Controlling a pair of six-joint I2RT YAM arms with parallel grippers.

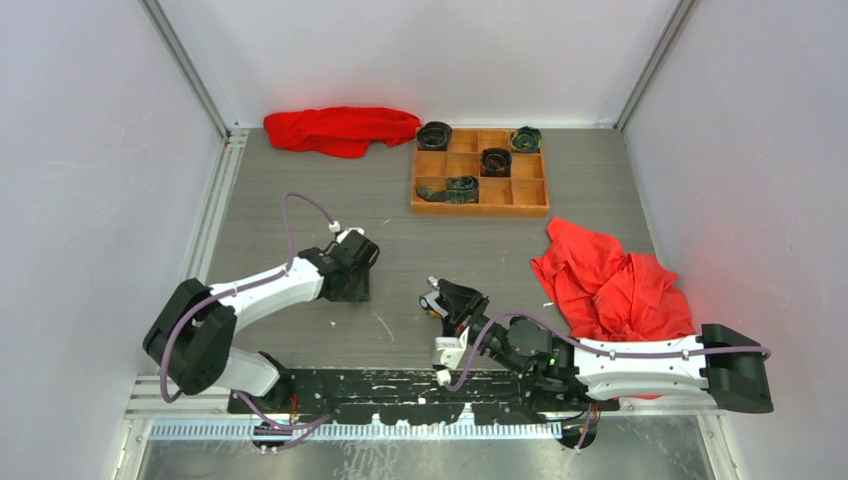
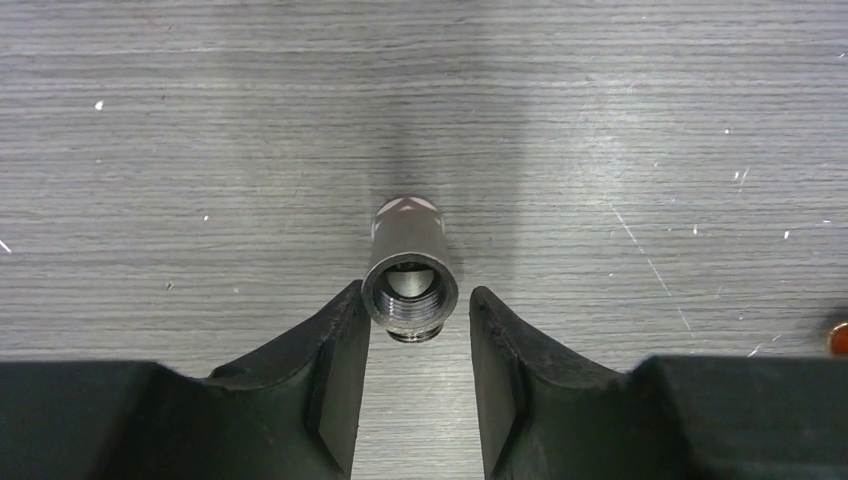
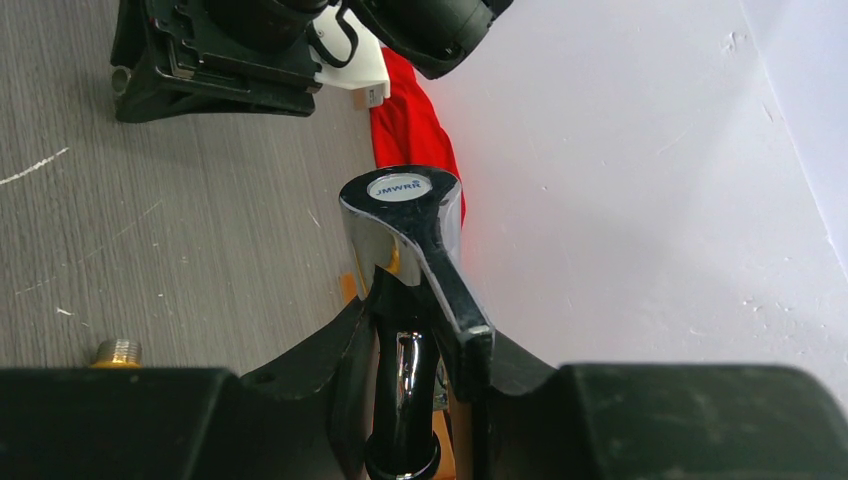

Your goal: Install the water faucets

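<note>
My right gripper (image 3: 420, 335) is shut on the shiny silver faucet (image 3: 405, 215). Its round capped top and flat handle stick out past the fingertips. From above, this gripper (image 1: 447, 300) holds the silver faucet (image 1: 432, 297) just over the table's middle front. A grey threaded metal sleeve (image 2: 409, 268) lies on the table at the tips of my open left gripper (image 2: 417, 293). The left finger touches it and the right finger stands slightly off it. A brass-yellow threaded end (image 3: 117, 352) shows on the table beside the right gripper, the rest hidden.
A wooden compartment tray (image 1: 480, 209) with dark rolled items (image 1: 435, 135) sits at the back. One red cloth (image 1: 340, 128) lies at the back left, another (image 1: 610, 285) beside the right arm. White walls enclose the table.
</note>
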